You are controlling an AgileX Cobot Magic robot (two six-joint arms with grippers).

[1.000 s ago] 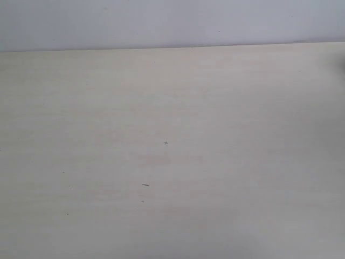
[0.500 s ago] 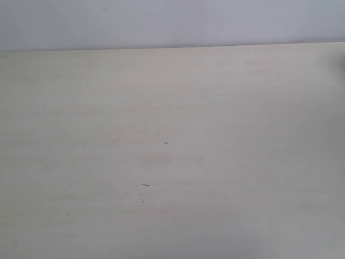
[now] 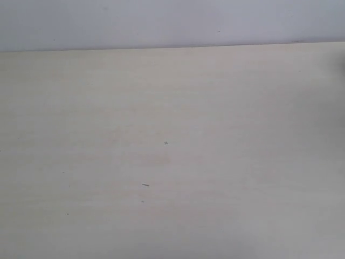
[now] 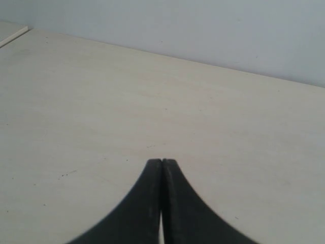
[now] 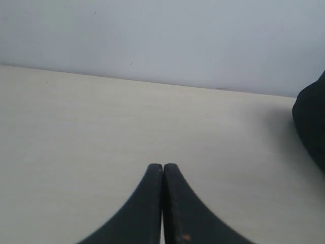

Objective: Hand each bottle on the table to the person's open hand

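The pale beige wood-grain table (image 3: pixel 172 151) fills the exterior view, with only a few tiny dark specks on it. The bottles and the person's open hand are out of view in every frame. Neither gripper appears in the exterior view. My left gripper (image 4: pixel 162 161) hangs over bare table (image 4: pixel 101 112), its black fingers (image 4: pixel 147 203) pressed together with nothing between them. My right gripper (image 5: pixel 163 166) is likewise shut and empty above the table (image 5: pixel 76 132).
A pale wall (image 3: pixel 172 21) rises behind the table's far edge (image 3: pixel 172 48). A dark rounded object (image 5: pixel 312 122) sits at the side of the right wrist view. A second pale surface edge (image 4: pixel 10 33) shows in a corner of the left wrist view.
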